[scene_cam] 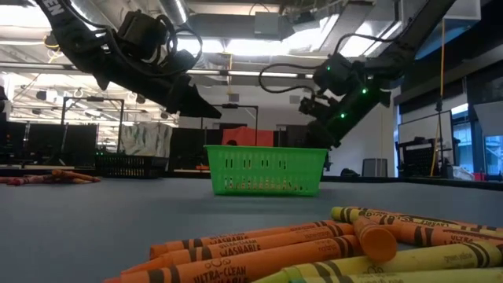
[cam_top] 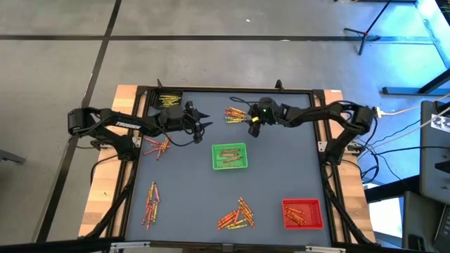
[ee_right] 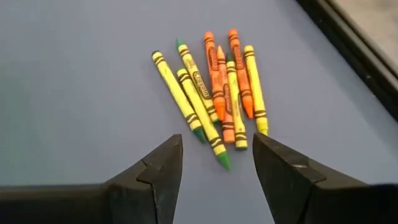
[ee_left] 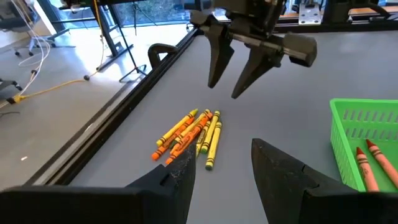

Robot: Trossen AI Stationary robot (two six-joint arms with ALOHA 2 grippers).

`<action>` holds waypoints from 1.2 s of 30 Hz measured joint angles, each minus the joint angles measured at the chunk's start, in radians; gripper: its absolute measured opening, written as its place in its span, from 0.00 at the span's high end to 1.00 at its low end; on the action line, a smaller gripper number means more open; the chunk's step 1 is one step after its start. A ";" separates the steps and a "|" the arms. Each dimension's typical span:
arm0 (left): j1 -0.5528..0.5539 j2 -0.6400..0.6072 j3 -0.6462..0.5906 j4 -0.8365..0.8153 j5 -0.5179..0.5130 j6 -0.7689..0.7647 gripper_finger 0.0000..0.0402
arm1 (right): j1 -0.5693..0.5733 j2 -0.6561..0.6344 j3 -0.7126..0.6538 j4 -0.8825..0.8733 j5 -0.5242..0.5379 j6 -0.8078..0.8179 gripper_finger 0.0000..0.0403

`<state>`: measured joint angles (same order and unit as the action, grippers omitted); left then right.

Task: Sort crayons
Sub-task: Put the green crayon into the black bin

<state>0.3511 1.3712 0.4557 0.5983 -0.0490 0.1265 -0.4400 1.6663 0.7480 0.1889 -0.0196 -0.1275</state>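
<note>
A small pile of crayons (ee_right: 214,87), yellow, orange and green, lies flat on the grey table at the far middle (cam_top: 235,114). My right gripper (ee_right: 217,155) hovers open just above and short of this pile, slanting down at it, with nothing between its fingers. My left gripper (ee_left: 221,155) is open too. It points nearly level at the same pile (ee_left: 193,134) from the table's left, some way off (cam_top: 207,119). The left wrist view also shows the right gripper (ee_left: 239,68) above the pile.
A green tray (cam_top: 230,156) with a few crayons stands mid-table, and a red tray (cam_top: 302,213) sits at the near right. Other crayon piles lie at the left (cam_top: 158,146), near left (cam_top: 151,204) and near middle (cam_top: 238,216). A dark tray of yellow crayons (cam_top: 167,100) is at the far left.
</note>
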 joint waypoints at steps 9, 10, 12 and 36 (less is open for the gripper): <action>0.000 0.000 0.000 0.000 0.000 0.017 0.66 | 0.001 0.073 0.059 0.004 -0.079 -0.074 0.52; 0.000 0.000 0.000 0.002 -0.001 0.026 0.66 | 0.001 0.081 0.064 0.003 -0.084 -0.088 0.52; 0.000 0.000 0.000 0.009 -0.001 0.046 0.66 | 0.001 0.099 0.066 0.004 -0.112 -0.117 0.52; 0.000 0.000 0.001 0.023 -0.001 0.068 0.66 | 0.001 0.271 0.195 -0.023 -0.192 -0.157 0.58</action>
<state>0.3511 1.3708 0.4568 0.6212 -0.0498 0.1944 -0.4393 1.9373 0.9426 0.1661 -0.2113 -0.2842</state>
